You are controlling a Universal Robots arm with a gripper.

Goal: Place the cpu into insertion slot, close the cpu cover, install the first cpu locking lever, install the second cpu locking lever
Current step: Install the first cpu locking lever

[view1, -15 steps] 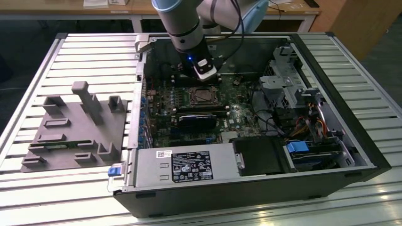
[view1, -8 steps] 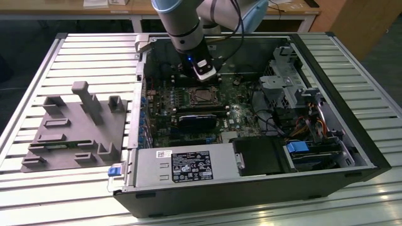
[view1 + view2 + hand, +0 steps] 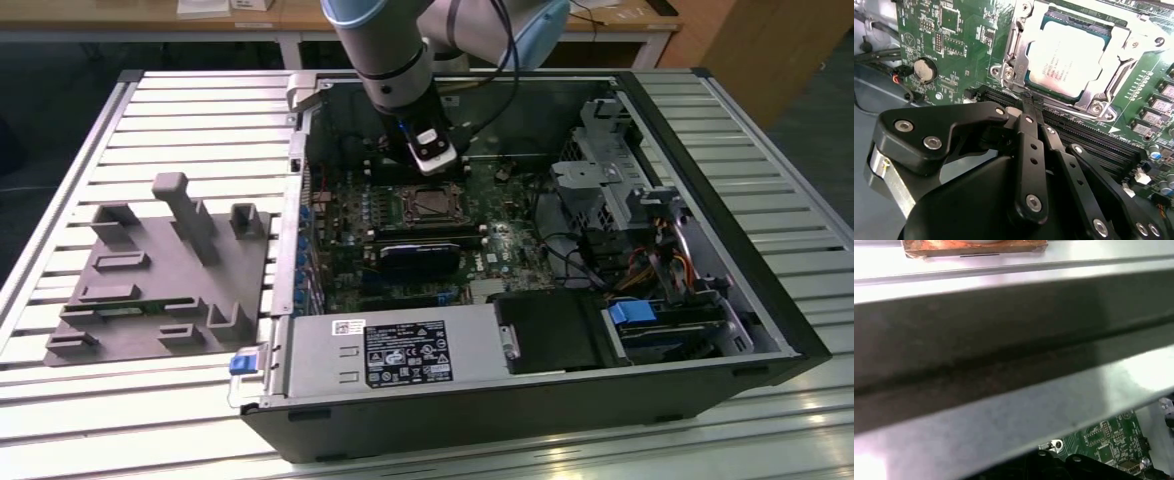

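cpu (image 3: 1069,55) sits flat in the insertion slot (image 3: 430,205), mid-board on the motherboard (image 3: 954,45), metal top up. cpu cover (image 3: 1021,47) lies down around it with the chip showing through the cut-out. It reads as closed, so 2 of 4 steps look done.

Gripper (image 3: 1032,106) has its fingers drawn together into 1 narrow tip, nothing bulky between them. My read: it's narrowed so the tip fits the strip between the socket frame and the memory slots (image 3: 1094,142), where a locking lever (image 3: 1079,114) wire runs along the socket's edge.

The tip is right at that edge of the cover, touching or just beside the wire, can't tell which. Can't tell if the lever is latched either.

cpu is just past the tip, across the cover's frame, no contact.

Exterior view: arm drops into the case (image 3: 721,150) near its far wall, tool close over the socket's far edge.
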